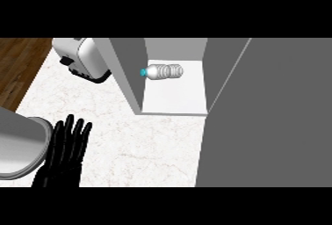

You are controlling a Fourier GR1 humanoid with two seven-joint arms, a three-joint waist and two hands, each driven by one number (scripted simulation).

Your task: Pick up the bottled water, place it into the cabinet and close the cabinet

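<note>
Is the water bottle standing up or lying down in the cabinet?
Lying down: the water bottle rests on its side on the cabinet floor, teal cap pointing left.

Left hand point(63, 151) is all matte black, long slim fingers point(70, 132).

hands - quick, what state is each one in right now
Left hand: open, fingers straight, holding nothing, over the counter at the view's lower left.
Right hand: not in view, so it cannot be told.
</note>
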